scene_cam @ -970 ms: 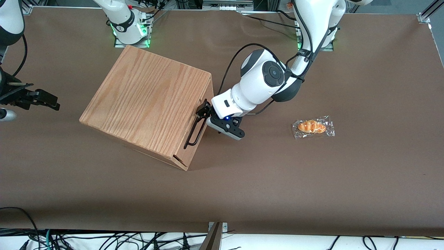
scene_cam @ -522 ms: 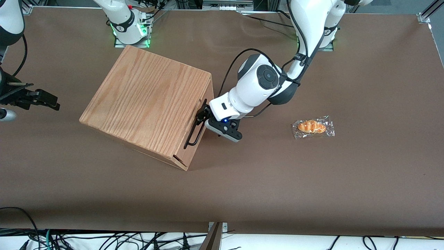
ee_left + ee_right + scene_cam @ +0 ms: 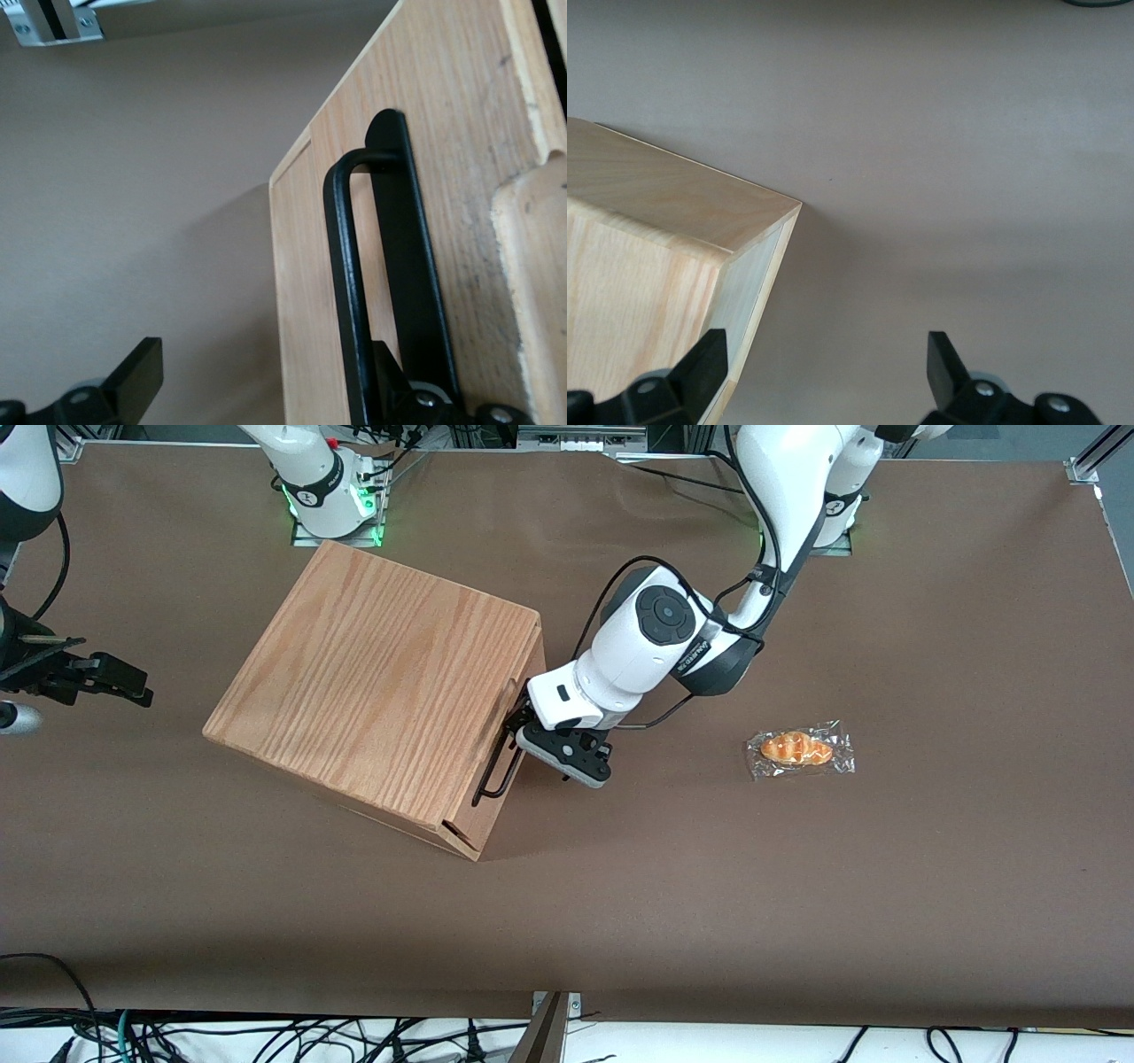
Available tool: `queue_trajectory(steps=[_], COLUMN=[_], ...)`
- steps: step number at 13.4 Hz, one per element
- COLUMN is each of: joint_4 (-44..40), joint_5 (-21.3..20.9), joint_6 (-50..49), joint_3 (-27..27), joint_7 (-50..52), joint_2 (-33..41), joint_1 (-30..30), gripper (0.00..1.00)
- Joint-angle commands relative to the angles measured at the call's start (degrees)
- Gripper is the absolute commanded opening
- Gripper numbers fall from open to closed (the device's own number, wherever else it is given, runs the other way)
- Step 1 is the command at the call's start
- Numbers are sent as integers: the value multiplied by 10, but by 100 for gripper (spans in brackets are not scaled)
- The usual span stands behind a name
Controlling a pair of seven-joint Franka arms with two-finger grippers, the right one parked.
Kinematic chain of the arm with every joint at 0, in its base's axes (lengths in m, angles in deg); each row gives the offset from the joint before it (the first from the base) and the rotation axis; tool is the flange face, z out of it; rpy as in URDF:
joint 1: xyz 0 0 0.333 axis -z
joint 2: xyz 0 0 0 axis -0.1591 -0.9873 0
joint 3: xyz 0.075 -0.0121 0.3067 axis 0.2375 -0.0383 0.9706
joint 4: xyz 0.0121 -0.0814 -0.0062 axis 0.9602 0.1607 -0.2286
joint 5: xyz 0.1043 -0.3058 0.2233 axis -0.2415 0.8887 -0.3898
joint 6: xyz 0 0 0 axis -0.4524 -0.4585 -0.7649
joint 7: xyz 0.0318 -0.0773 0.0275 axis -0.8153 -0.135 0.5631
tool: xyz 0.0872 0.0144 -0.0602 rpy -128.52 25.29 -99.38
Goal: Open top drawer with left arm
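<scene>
The wooden cabinet [image 3: 372, 682] stands at an angle on the brown table. Its top drawer [image 3: 529, 657] is shut, and its front panel faces the working arm's end. The thin black bar handle [image 3: 494, 766] runs along that panel. The left arm [image 3: 651, 642] reaches down to the handle's farther end. Its gripper [image 3: 519, 723] is open at the handle. In the left wrist view the handle [image 3: 342, 266] lies between the spread fingers of the gripper [image 3: 266, 376]. One finger [image 3: 403, 381] sits between the bar and the drawer panel [image 3: 301, 292]. The other finger [image 3: 133, 376] is well clear of it.
A wrapped bread roll [image 3: 799, 748] lies on the table [image 3: 797, 886] toward the working arm's end, apart from the cabinet. The right wrist view shows a corner of the cabinet [image 3: 656, 204] above bare table.
The left arm has moved down a little. Its gripper has moved closer onto the handle's farther end. The drawer has not moved.
</scene>
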State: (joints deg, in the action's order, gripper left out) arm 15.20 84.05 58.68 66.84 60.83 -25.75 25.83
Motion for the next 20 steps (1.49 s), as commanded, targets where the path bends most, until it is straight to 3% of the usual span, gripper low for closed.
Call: queue_trajectory(steps=[1, 12, 20], joint_4=[-11, -11, -17], joint_5=[-35, -49, -49], joint_6=[-8, -92, -138], joint_3=[5, 4, 2], joint_7=[-1, -56, -77], joint_2=[-9, -1, 12], joint_1=[-11, -107, -138], gripper=[100, 100, 100])
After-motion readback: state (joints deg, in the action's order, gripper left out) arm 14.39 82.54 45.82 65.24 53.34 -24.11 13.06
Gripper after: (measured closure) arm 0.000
